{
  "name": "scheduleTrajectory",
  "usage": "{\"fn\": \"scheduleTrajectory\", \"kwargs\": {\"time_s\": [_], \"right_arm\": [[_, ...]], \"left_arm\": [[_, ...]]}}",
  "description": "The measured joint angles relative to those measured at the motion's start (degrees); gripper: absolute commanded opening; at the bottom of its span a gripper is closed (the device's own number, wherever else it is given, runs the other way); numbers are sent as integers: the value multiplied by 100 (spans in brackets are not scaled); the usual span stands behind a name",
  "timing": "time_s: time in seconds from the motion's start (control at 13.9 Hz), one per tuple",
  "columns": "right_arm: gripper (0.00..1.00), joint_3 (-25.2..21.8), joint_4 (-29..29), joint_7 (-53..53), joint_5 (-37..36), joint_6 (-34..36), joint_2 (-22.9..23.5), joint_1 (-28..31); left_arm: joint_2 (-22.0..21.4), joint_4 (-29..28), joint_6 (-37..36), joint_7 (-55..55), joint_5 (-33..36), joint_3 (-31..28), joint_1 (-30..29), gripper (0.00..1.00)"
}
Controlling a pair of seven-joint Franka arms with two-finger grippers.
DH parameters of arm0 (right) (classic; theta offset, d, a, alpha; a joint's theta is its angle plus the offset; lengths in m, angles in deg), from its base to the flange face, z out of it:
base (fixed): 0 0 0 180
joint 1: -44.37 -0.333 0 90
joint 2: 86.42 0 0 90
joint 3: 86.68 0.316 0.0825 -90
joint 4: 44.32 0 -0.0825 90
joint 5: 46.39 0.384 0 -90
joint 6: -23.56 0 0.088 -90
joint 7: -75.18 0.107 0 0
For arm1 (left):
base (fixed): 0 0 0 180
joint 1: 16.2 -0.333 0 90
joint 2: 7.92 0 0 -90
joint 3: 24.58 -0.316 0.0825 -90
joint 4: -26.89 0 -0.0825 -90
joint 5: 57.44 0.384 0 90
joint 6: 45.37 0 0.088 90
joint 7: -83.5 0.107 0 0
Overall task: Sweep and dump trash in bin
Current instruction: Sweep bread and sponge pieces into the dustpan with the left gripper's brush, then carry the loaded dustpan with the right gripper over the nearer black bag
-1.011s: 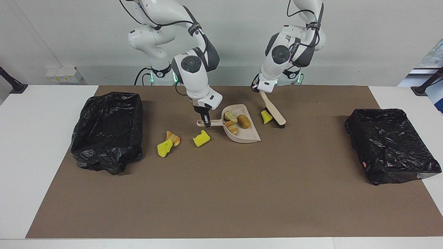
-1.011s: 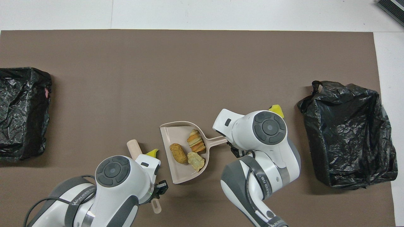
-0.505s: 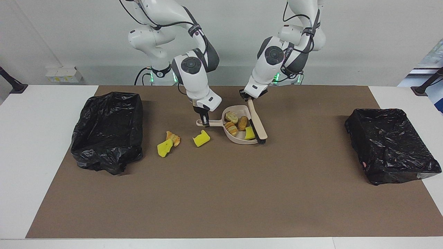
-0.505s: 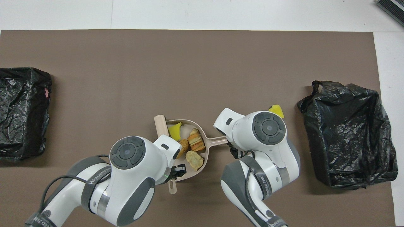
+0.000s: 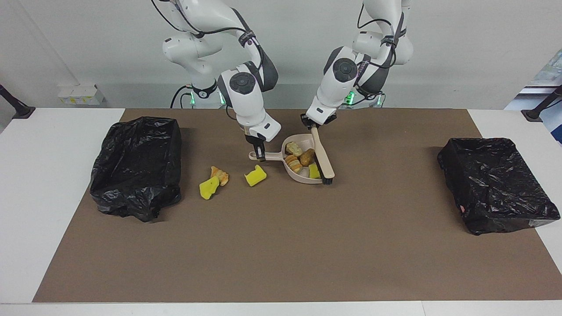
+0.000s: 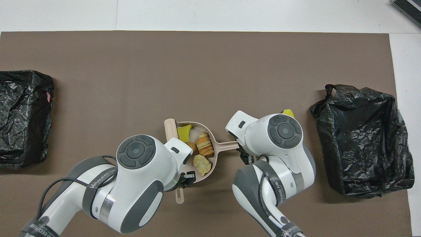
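My right gripper [image 5: 261,151] is shut on the handle of the beige dustpan [image 5: 302,139], which lies flat on the mat. In the pan are three bread-like lumps [image 6: 204,148] and a yellow sponge chunk [image 5: 314,171]. My left gripper [image 5: 313,124] is shut on the beige brush [image 5: 322,158], whose bristle end rests at the pan's open mouth against the sponge. Loose trash lies toward the right arm's end: a yellow chunk [image 5: 255,176] beside the handle, then another yellow chunk [image 5: 208,188] touching an orange lump [image 5: 221,175]. The overhead view shows only a yellow corner [image 6: 288,113] past the right wrist.
A black bag-lined bin [image 5: 136,166] stands at the right arm's end of the brown mat, and another black bin [image 5: 496,184] at the left arm's end. White table borders the mat.
My left arm swung the brush toward the pan and pushed a yellow sponge chunk off the mat into the dustpan. The right gripper and pan stayed put.
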Motion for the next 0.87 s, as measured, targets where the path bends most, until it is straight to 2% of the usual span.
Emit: {"fn": "scheduleTrajectory", "kwargs": {"time_s": [0.22, 0.51, 0.72, 0.87], "right_arm": [[0, -20, -353, 195, 6, 267, -25, 201], [0, -47, -760, 261, 16, 472, -70, 590], [0, -69, -1123, 262, 17, 940, -97, 1088], [0, -83, -1413, 262, 12, 1367, -107, 1505]], "left_arm": [[-131, 121, -336, 180, 226, -95, -77, 0], [-355, 151, -1242, 689, 262, -145, -268, 0], [-602, -159, -1268, 682, 264, -35, -132, 0], [-868, -617, -1058, 416, 264, 3, 234, 0]]}}
